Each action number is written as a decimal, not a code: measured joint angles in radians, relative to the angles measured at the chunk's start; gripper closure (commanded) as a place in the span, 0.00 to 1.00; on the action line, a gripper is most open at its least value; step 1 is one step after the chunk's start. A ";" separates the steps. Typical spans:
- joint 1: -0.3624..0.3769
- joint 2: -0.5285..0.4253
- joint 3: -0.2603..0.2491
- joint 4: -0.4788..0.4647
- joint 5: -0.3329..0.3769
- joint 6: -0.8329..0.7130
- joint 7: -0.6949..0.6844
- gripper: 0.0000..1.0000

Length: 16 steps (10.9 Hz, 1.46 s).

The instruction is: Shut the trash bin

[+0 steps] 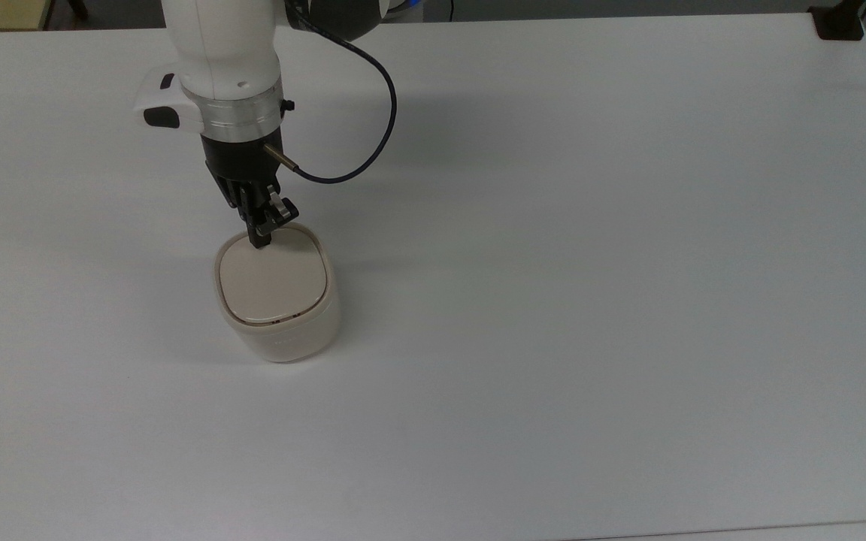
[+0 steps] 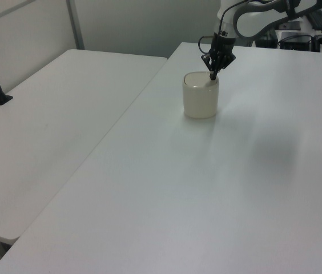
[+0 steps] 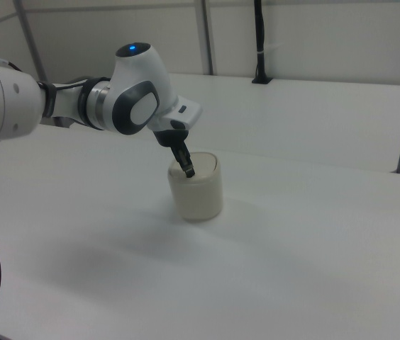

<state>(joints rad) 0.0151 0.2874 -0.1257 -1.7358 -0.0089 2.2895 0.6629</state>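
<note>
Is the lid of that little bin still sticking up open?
No, in the top view the beige lid lies flat inside the rim of the trash bin, with the gripper touching its far edge.

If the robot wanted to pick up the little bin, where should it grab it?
Probably by the trash bin body, from above, one finger on each of two opposite flat sides. The bin stands upright, its lid lies flat and smooth with no handle, and the table around it is bare. The gripper is at the lid's far edge.

Smooth plastic trash bin (image 1: 283, 330), matt white table (image 1: 591, 263)
</note>
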 measured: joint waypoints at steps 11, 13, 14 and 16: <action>0.029 -0.363 0.054 0.038 0.004 -0.499 -0.048 0.00; 0.056 -0.408 0.055 0.035 0.004 -0.560 -0.052 0.00; 0.068 -0.417 0.056 0.031 0.004 -0.570 -0.063 0.00; 0.080 -0.418 0.056 0.025 0.004 -0.571 -0.160 0.00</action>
<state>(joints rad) 0.0949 -0.1305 -0.0693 -1.7103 -0.0053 1.7188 0.5028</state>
